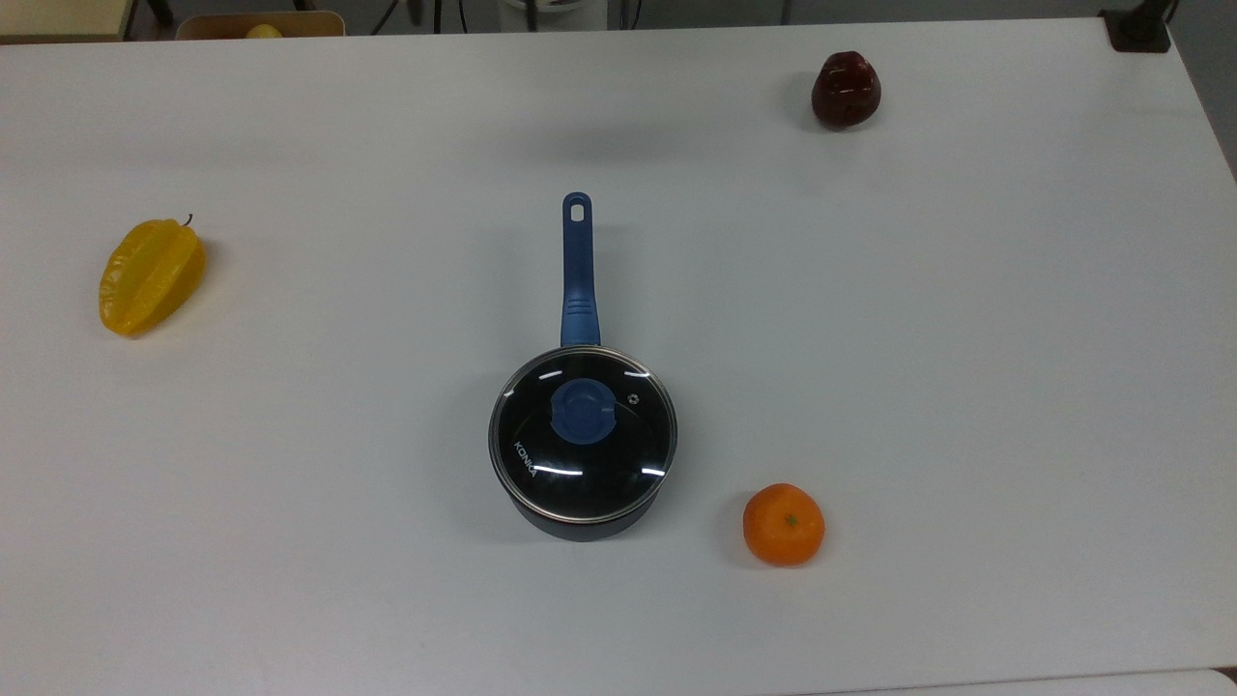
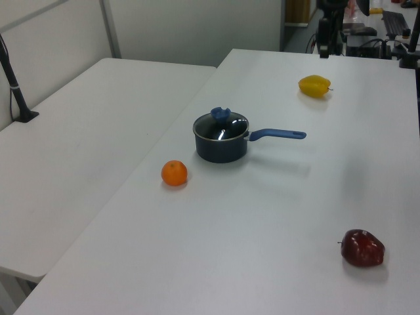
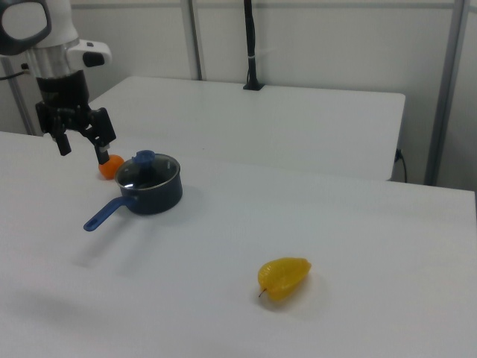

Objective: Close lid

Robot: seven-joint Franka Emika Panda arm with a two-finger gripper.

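White tabletop (image 1: 966, 387) carries a round orange fruit (image 1: 784, 524) at five o'clock of the dark saucepan (image 1: 580, 517). Seated on it, the clear glass lid (image 1: 582, 435), blue knob (image 1: 583, 410). Beyond, the black fingers (image 3: 100, 153) of the gripper (image 3: 81, 149) hang spread, empty.

White table (image 1: 966, 387) carries a lidded saucepan (image 1: 580, 483). Orange (image 1: 784, 524) beside it; starfruit (image 1: 151, 275) and red apple (image 1: 845, 90) well apart.

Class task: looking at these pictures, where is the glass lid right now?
The lid sits on the blue-handled saucepan near the middle of the white table in the top view, with the orange nearest, to its lower right.
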